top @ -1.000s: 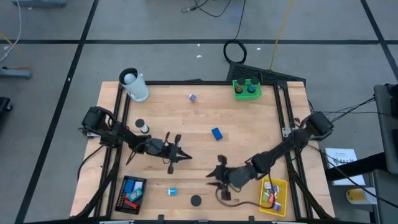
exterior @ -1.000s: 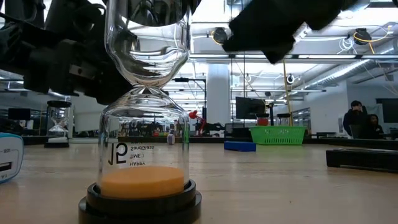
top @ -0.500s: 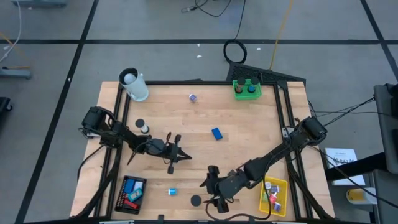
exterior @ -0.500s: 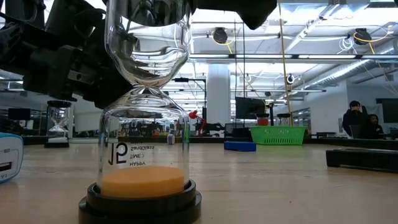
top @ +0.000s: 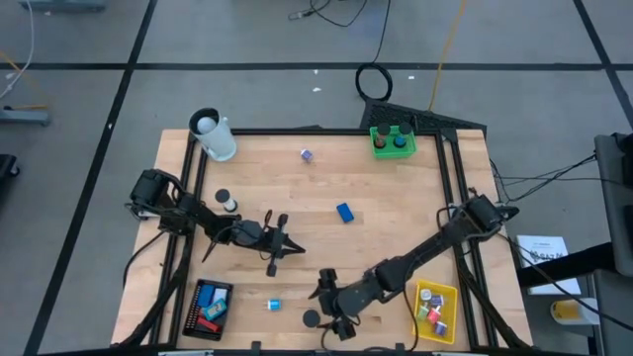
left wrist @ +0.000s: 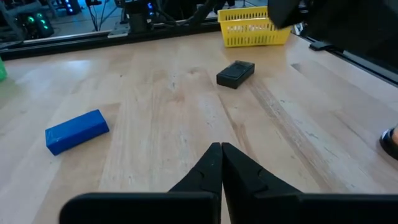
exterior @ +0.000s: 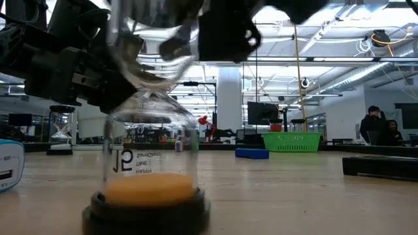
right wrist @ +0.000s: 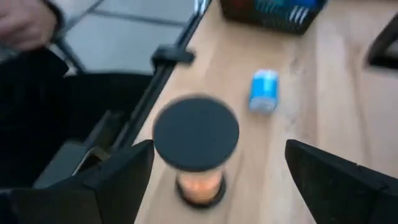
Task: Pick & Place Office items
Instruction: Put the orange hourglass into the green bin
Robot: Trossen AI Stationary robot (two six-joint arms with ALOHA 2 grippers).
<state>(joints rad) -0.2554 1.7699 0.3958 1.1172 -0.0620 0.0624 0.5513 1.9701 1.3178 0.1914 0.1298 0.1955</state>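
Right claw (top: 332,314) spread wide over hourglass (top: 312,319), not yet gripped; left claw (top: 294,249) pinched together, empty; blue block (top: 344,212) beyond it, loose.

Orange sand in the black-capped hourglass (right wrist: 196,149) — blue block (left wrist: 77,130), yellow tray (left wrist: 254,27), green tray (top: 393,141).

Blurred, cropped and too small for us to read

In the low view our hourglass (exterior: 151,124) is smeared, its top cut by the frame edge and crossed by a dark arm; the glass lettering is unreadable. From above, we cannot identify the pieces in the yellow tray (top: 447,293) or black tray (top: 192,311). A blue-and-white item (exterior: 8,164) is cropped at the edge.
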